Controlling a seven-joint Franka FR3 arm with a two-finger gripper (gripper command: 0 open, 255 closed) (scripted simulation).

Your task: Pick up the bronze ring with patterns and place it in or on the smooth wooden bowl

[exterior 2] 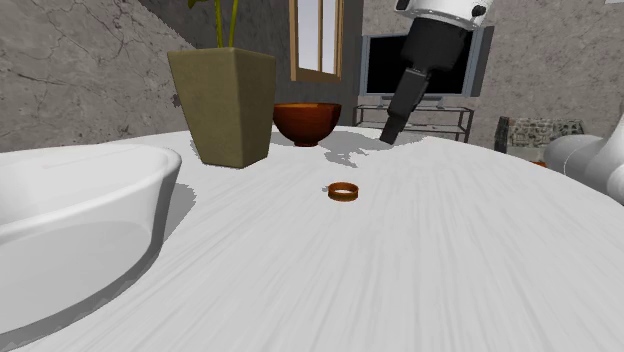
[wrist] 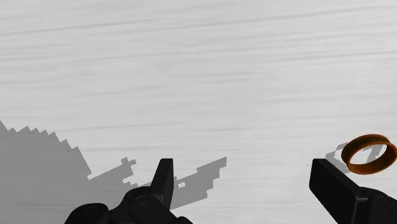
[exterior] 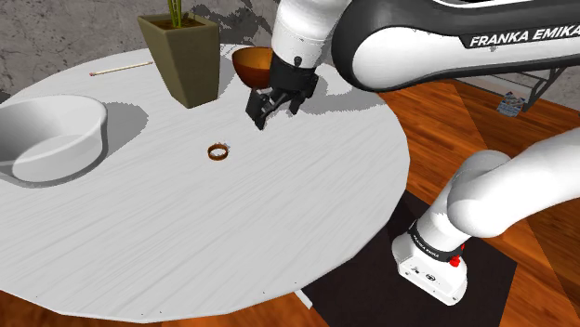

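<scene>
A small bronze ring (exterior: 218, 151) lies flat on the white round table (exterior: 279, 223); it also appears as the ring (exterior 2: 343, 191) and the ring (wrist: 368, 153). The brown wooden bowl (exterior: 252, 65) stands at the table's far side, next to the planter, seen again as the bowl (exterior 2: 307, 123). My black gripper (exterior: 265, 110) hangs above the table between bowl and ring, open and empty. In the wrist view the gripper (wrist: 245, 181) has its fingers wide apart, and the ring lies just beyond one fingertip (wrist: 327, 175), outside the gap.
A tall olive planter (exterior: 183, 56) stands beside the bowl. A large white basin (exterior: 51, 135) sits at the shoulder view's left. A matchstick (exterior: 121, 67) lies at the far edge. Beyond the table a TV stand (exterior 2: 420, 110) shows.
</scene>
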